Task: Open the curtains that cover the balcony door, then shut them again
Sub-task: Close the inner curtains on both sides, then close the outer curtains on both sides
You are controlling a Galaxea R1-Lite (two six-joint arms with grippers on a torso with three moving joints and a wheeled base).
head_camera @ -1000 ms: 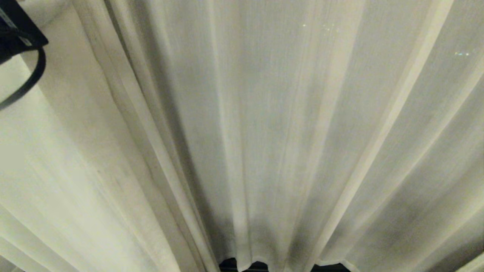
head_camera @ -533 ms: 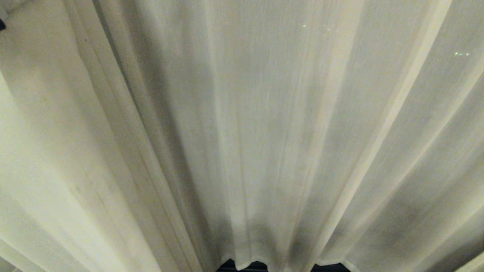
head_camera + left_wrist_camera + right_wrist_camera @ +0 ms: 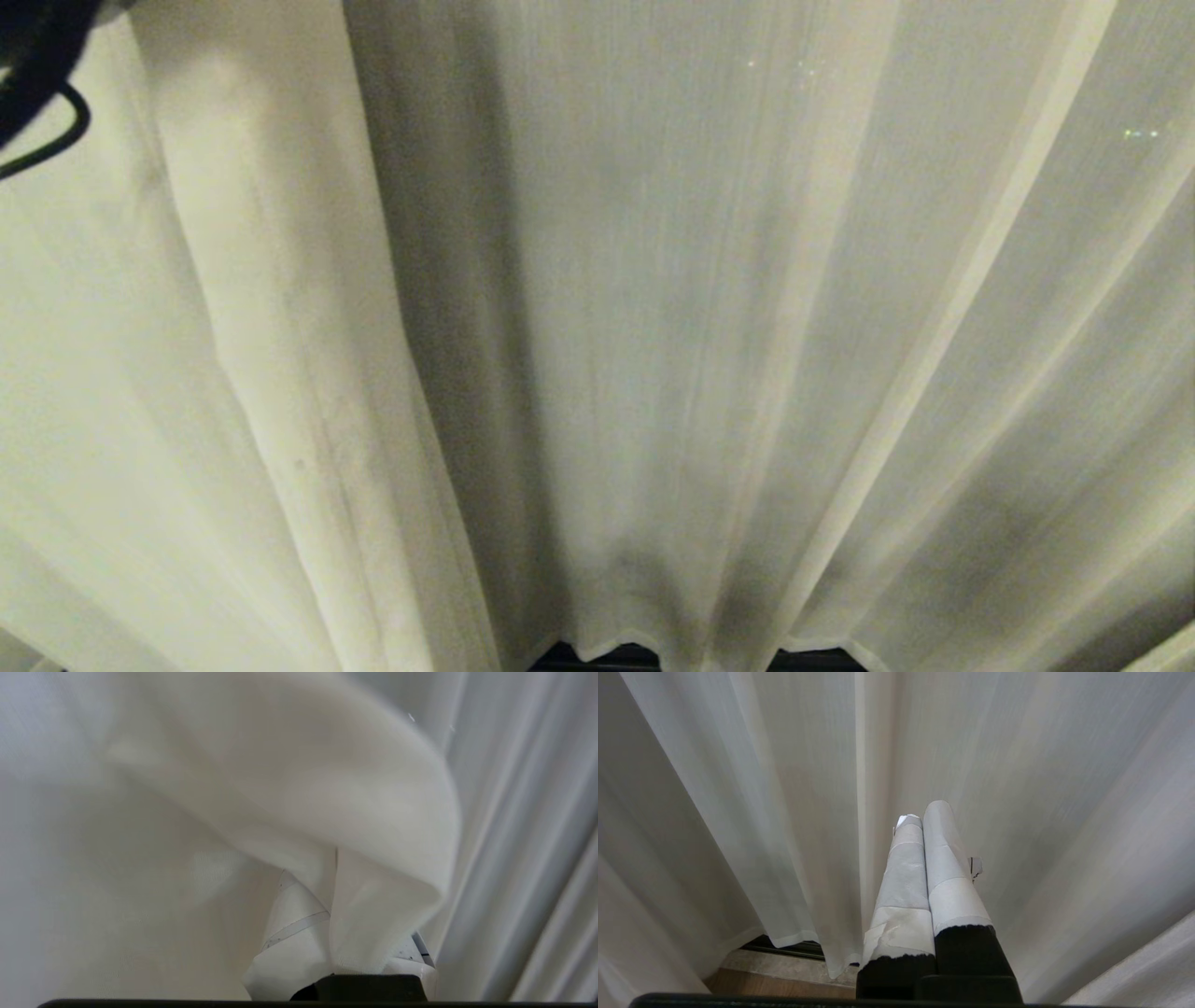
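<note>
The curtains [image 3: 653,327] hang across the whole head view, hiding the door. The left hand [image 3: 334,933], lower middle of its wrist view, pinches a fold so it can drag the cloth sideways. The right hand [image 3: 924,812] is closed on nothing, resting near the cloth.

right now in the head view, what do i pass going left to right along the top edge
Dark left arm with its cable in the corner → bright thick cream curtain panel → shadowed fold → thin sheer curtain with its paler pleats running out to the right edge.
</note>
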